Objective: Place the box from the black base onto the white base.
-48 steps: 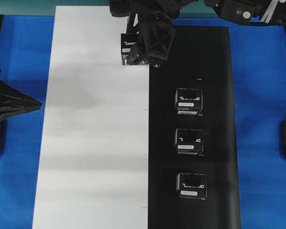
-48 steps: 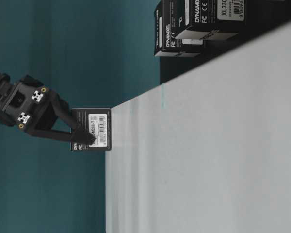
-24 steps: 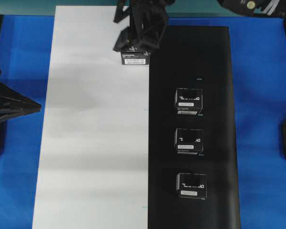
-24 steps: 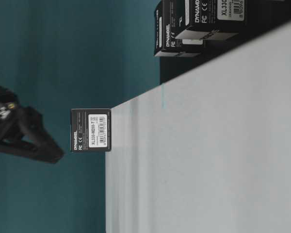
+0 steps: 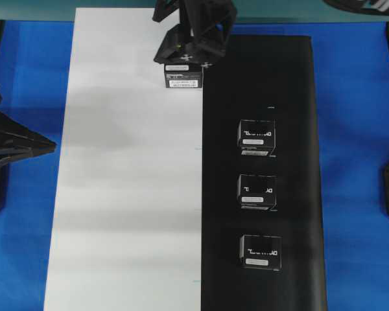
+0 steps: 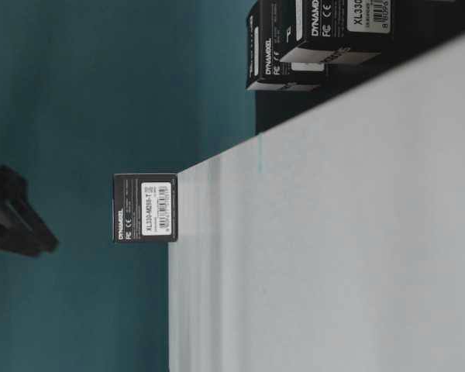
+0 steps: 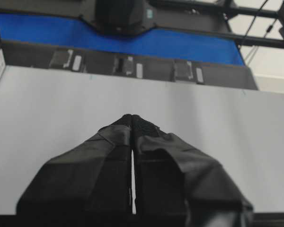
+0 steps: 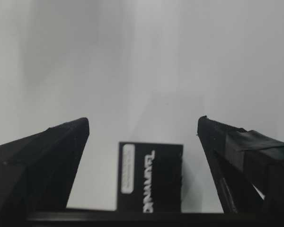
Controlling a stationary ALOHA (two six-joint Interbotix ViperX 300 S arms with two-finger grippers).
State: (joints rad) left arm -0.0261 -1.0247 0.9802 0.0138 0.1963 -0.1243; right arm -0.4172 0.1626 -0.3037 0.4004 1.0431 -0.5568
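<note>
One box (image 5: 183, 77) stands on the white base (image 5: 123, 194) at its far end, close to the seam with the black base (image 5: 292, 97). My right gripper (image 5: 193, 55) hangs above it, open and holding nothing. In the right wrist view the box (image 8: 150, 177) lies between and below the spread fingertips of that gripper (image 8: 143, 125), apart from both. The table-level view shows the box (image 6: 145, 208) standing free, with the fingers (image 6: 23, 229) well clear of it. My left gripper (image 7: 132, 118) is shut and empty over the blue surface beside the white base (image 7: 227, 132).
Three more boxes (image 5: 257, 137) (image 5: 257, 192) (image 5: 260, 251) stand in a row on the black base. Blue surface (image 5: 356, 162) surrounds both bases. The left arm (image 5: 13, 142) rests at the left edge. Black arm mounts sit at both sides.
My right gripper has lifted off the box and drawn back from it. The box stays standing on the white base. The left arm has not moved.
</note>
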